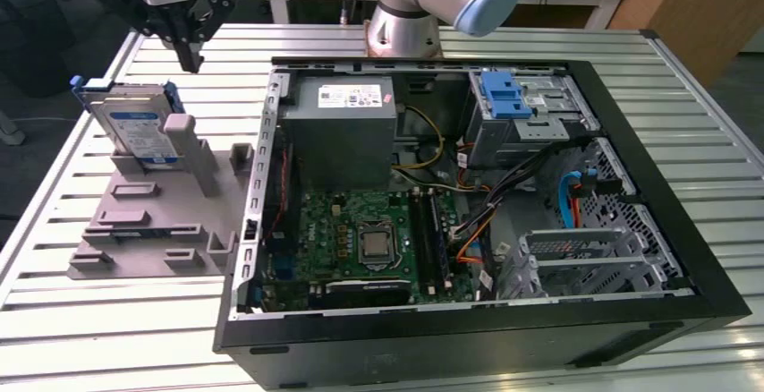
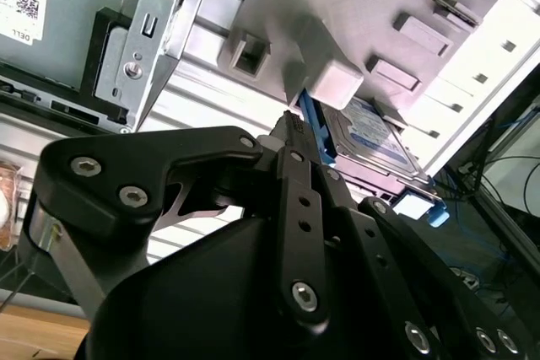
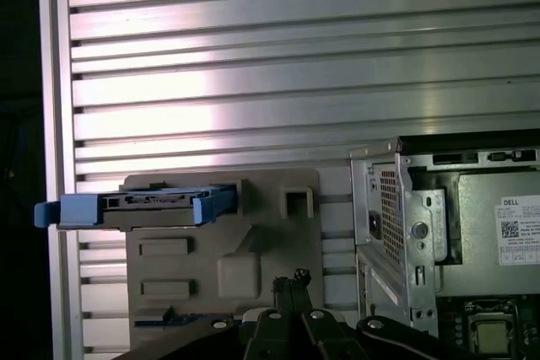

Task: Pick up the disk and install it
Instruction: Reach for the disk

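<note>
The disk (image 1: 134,129) is a silver drive with a white-and-blue label in a blue carrier. It stands on edge in the grey holder (image 1: 156,222) at the exterior view's left, beside the open computer case. In the first wrist view the disk (image 3: 143,206) shows edge-on, and in the second wrist view the disk (image 2: 371,137) shows its labelled face. My gripper (image 1: 189,63) hangs above the table, just behind the disk and clear of it. Its black fingers meet at the tips, shut on nothing, in both wrist views (image 2: 291,121) (image 3: 291,279).
The open computer case (image 1: 668,231) fills the middle and right of the slatted metal table (image 1: 72,320). Inside are a grey power supply (image 1: 346,128), a motherboard (image 1: 364,240) and a metal drive cage with a blue latch bracket (image 1: 513,97). The arm's base (image 1: 406,25) stands behind the case.
</note>
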